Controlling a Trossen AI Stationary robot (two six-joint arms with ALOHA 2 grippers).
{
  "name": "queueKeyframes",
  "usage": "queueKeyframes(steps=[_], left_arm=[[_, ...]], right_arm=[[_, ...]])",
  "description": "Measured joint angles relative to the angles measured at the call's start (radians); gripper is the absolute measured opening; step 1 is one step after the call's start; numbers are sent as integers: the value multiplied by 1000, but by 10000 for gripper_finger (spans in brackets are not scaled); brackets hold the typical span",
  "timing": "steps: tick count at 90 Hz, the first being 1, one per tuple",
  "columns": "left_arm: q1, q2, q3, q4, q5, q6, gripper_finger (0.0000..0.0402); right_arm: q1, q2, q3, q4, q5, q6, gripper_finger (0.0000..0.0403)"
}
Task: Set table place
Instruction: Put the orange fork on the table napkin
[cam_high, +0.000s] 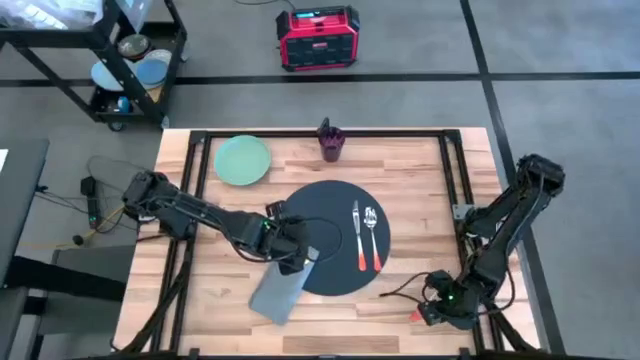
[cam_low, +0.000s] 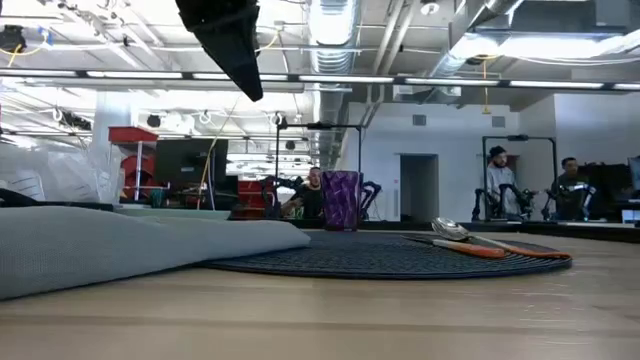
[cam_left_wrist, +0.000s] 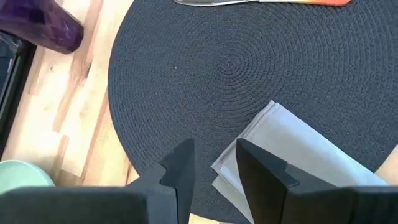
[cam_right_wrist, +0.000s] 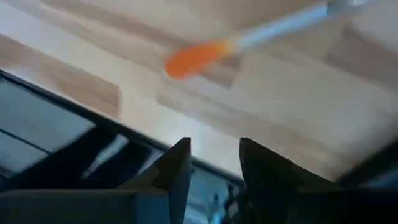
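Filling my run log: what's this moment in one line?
left tool: open, over napkin at mat edge | right tool: open, near table corner | knife, spoon on mat

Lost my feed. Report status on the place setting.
Left gripper open over napkin at edge of mat. Right gripper open, low at table edge by orange-handled utensil. Knife, spoon on mat; plate still off it.

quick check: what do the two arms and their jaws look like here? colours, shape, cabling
Both arms are dark, near-black, jointed segments with rounded housings. The left gripper and right gripper end in two flat, matte black, wedge-shaped jaws. A small green light shows on each arm near the wrist. No markings are legible. Thin dark cables lie beside the left arm's base.
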Motion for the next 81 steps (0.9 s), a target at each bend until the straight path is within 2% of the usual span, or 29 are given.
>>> queueKeyframes(steps=[17,44,60,81], left_arm=[[-4,0,0,0,-1,40,102],[-9,0,1,1,0,52,102],[-13,0,2,-1,0,58,102],[-17,0,2,-19,0,85,102]], right_arm=[[-23,54,-2,-64,-31,10,121],[-140,114,-10,-80,-16,-17,123],[-140,130,-10,-73,-28,-19,123],[-108,130,-10,-118,-150,-8,122]])
